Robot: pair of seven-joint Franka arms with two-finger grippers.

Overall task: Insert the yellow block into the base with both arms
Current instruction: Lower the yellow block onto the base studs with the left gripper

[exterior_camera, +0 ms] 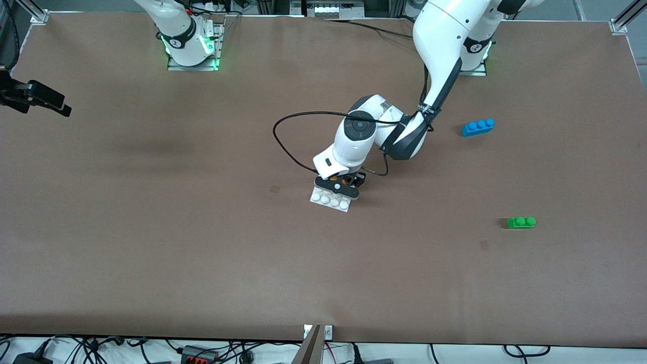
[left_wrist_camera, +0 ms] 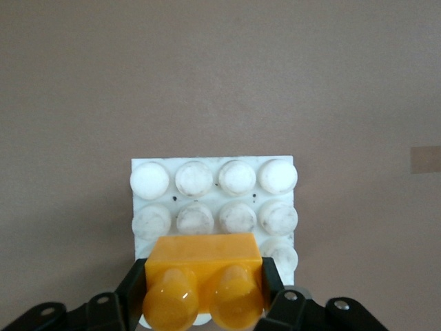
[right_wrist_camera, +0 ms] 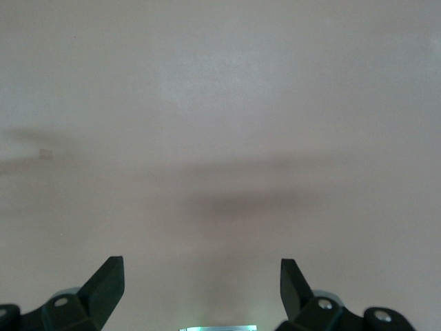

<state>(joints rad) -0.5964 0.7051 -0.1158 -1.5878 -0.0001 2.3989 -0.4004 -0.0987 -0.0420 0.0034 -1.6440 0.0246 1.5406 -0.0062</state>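
Yellow block (left_wrist_camera: 204,272) sits pinched between the two black fingers (left_wrist_camera: 131,286) of the left pincer (exterior_camera: 339,185), right over the white base (left_wrist_camera: 213,200). Its two round bumps point toward the wrist camera, and it covers the rows of the base closest to the pincer. Whether the block is pressed all the way down onto the base, I cannot tell. The base is a flat white square with rows of round bumps, and it lies on the brown table (exterior_camera: 151,227) near the middle. In the front view only one full row of its bumps and part of a second peek out from under the pincer. The left arm (exterior_camera: 434,60) reaches down from its stand at the top of the front view, bends, and points its pincer straight down at the base. A black cable (exterior_camera: 283,141) loops out from the arm's wrist. The right pincer (right_wrist_camera: 202,286) is spread wide with nothing between its fingers, and it hangs over a bare part of the table toward the right arm's end. The right arm waits there. A blue brick (exterior_camera: 477,127) with three bumps lies on the table toward the left arm's end. A green brick (exterior_camera: 521,222) with two bumps lies nearer to the front camera than the blue one. Both bricks are well apart from the base.
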